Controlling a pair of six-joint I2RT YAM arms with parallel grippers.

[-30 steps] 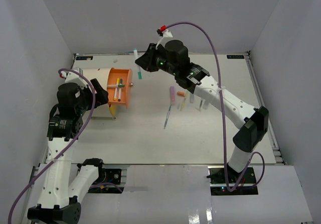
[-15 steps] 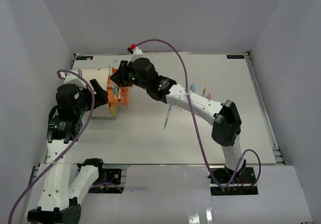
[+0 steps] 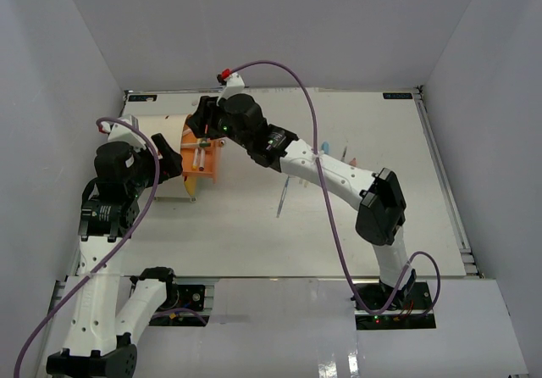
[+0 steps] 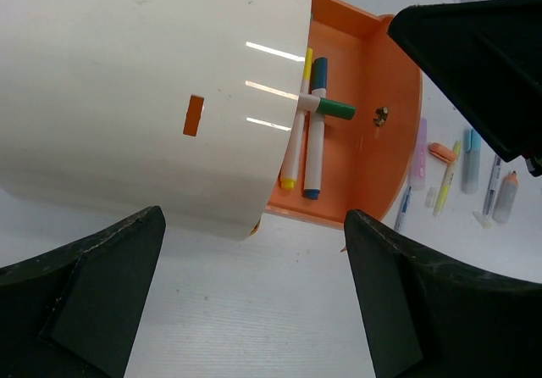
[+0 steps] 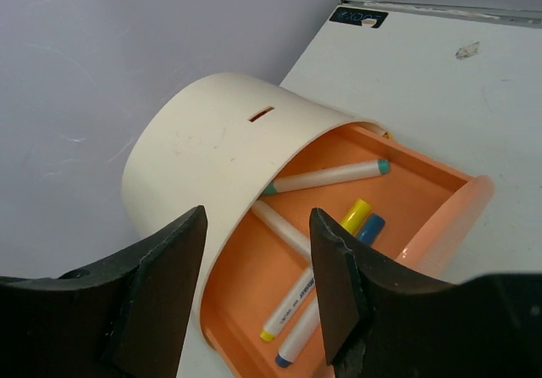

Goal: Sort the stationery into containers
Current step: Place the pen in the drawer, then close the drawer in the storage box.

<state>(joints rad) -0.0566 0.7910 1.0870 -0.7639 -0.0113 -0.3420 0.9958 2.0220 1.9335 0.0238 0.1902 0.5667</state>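
While the right gripper (image 5: 258, 225) hovers over the orange box-like plastic drawer (image 5: 449, 213), its fingers stand parted and grip nothing. Several white-bodied markers (image 5: 326, 175) lie inside. The left gripper (image 4: 254, 221) gapes wide and empty, just beside the big cream drum (image 4: 127, 81). Loose coloured pens (image 4: 461, 162) lie on the white table (image 4: 254, 327), to the right.

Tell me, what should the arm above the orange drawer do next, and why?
Probably lift the right tool clear of the drawer and swing toward the loose pens: its jaws stand open and empty above the markers lying in the drawer.
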